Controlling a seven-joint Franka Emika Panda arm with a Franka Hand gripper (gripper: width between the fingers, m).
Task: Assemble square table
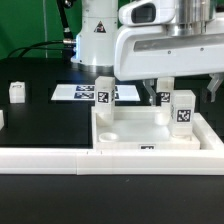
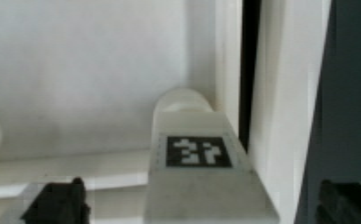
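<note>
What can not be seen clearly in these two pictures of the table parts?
- Exterior view: a far corner of the table top, partly hidden behind a tagged leg.
- Exterior view: a white piece at the exterior view's left, cut off by the edge.
- Exterior view: the patterns on the marker board, too small.
- Wrist view: the gripper, only dark fingertips show; the edge cuts the rest.

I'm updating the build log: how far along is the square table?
Not done yet: three legs stand upright in the tabletop, the far-left leg, the far-right leg and the near-right leg as the exterior view shows them; how firmly they are seated I cannot tell. In hand: nothing is gripped; the open gripper straddles a tagged leg. Left: at least one loose leg lies on the black table.
</note>
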